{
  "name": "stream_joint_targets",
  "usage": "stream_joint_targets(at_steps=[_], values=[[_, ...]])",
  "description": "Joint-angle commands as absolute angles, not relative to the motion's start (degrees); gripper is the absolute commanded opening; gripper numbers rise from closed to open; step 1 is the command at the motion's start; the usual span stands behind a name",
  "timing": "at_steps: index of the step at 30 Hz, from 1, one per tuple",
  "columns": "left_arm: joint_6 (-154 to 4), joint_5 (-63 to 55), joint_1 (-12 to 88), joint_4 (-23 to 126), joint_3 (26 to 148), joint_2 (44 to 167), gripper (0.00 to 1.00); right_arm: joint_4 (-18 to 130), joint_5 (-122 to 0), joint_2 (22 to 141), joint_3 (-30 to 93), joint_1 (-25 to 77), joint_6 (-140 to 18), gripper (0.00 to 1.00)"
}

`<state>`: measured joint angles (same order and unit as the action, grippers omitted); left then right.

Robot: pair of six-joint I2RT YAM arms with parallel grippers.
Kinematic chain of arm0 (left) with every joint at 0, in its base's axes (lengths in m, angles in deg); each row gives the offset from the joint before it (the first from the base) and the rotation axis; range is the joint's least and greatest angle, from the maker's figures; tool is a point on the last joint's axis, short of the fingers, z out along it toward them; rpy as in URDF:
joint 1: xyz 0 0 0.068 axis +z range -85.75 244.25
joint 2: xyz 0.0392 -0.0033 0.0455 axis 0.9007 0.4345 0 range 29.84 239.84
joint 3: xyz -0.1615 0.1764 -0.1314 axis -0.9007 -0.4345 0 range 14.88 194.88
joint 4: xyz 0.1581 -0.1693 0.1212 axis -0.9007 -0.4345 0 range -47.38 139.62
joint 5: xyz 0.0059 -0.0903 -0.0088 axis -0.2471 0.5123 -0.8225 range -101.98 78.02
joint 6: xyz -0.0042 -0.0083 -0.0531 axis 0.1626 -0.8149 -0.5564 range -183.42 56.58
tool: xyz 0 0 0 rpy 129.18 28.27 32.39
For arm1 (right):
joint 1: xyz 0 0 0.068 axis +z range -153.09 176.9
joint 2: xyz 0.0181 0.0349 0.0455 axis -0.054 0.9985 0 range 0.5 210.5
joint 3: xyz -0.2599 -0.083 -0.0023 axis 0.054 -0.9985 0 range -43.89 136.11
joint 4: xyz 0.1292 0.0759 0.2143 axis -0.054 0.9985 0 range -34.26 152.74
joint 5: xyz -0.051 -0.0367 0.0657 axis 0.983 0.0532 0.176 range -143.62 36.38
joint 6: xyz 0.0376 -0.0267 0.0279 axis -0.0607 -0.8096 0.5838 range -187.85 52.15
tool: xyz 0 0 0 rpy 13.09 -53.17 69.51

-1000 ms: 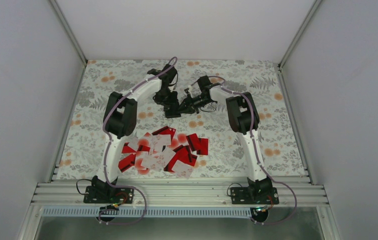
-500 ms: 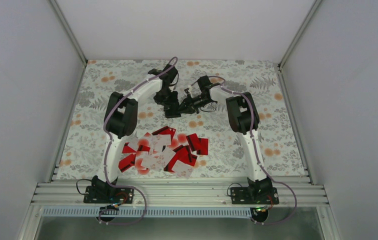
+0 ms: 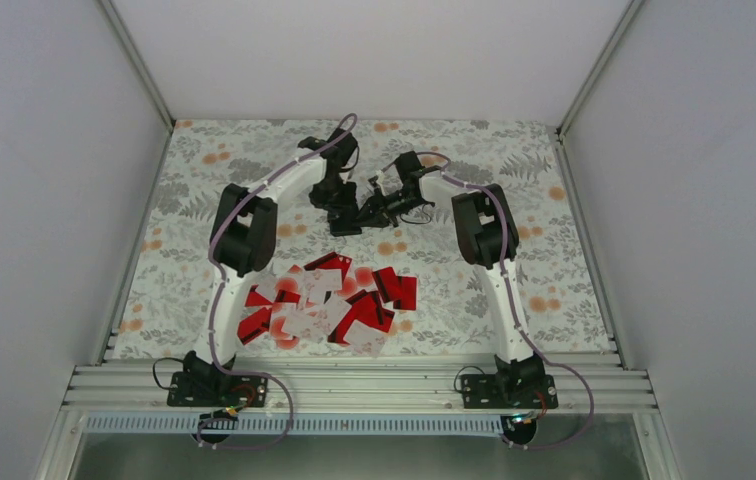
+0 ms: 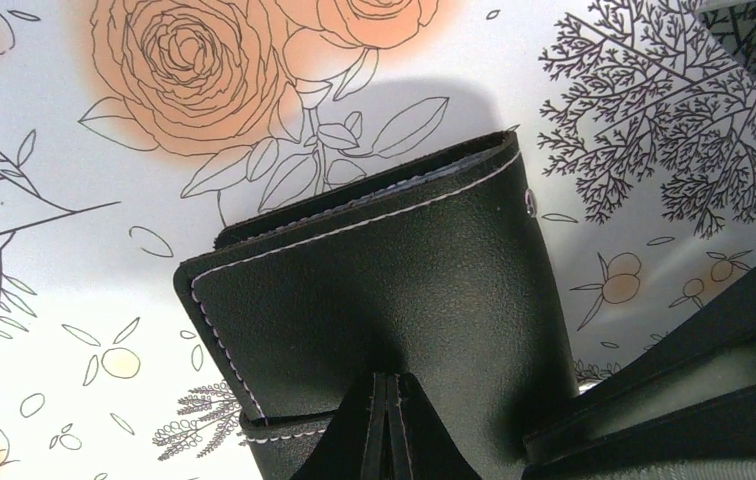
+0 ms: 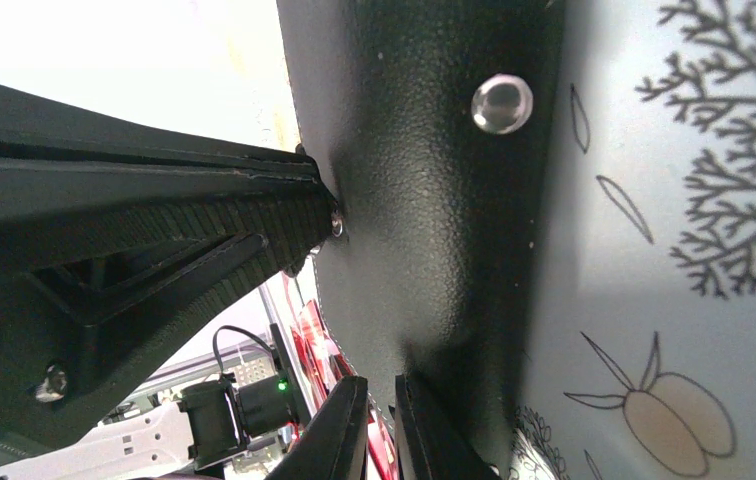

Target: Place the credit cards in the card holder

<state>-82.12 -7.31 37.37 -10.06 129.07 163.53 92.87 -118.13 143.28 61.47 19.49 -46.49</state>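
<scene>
The card holder (image 4: 384,290) was found at the far middle of the tabletop (image 3: 514,160), well apart from the credit cards (image 3: 326,302), which were heaped near the arm bases. It was touched by both grippers. The left gripper (image 4: 387,425) was seen shut with its fingertips on the middle of the black cover, and the right gripper (image 5: 382,425) appeared pinched on a flap beside the snap stud (image 5: 502,103) (its jaws were nearly together, with only thin leather between them). The holder was only slightly parted, with a strip of pale lining showing at its far edge. The step in hand was judged to be opening it. To do this well, the left gripper should be used as a firm anchor while the flap is drawn away by the right gripper in an arc about the spine, not straight up, so that the leather is not pulled out of the pinch. The holder should be laid flat and fully spread before any card is fetched.
</scene>
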Motion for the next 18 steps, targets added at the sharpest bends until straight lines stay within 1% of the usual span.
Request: stream_joint_targets(at_steps=[1,11,18], values=[[-82.43,-10.1,37.34,-8.11,131.39,166.34,0.02,95.72,-110.55,146.27,61.16,20.46,-47.02,0.09],[-81.75,-11.52,37.44,-9.32,135.18,168.34,0.02,95.77,-111.81,144.68,63.79,20.19,-45.1,0.09],[-80.3,-10.81,37.44,-8.12,135.38,168.54,0.02,94.8,-112.76,143.31,64.96,20.12,-43.27,0.09]])
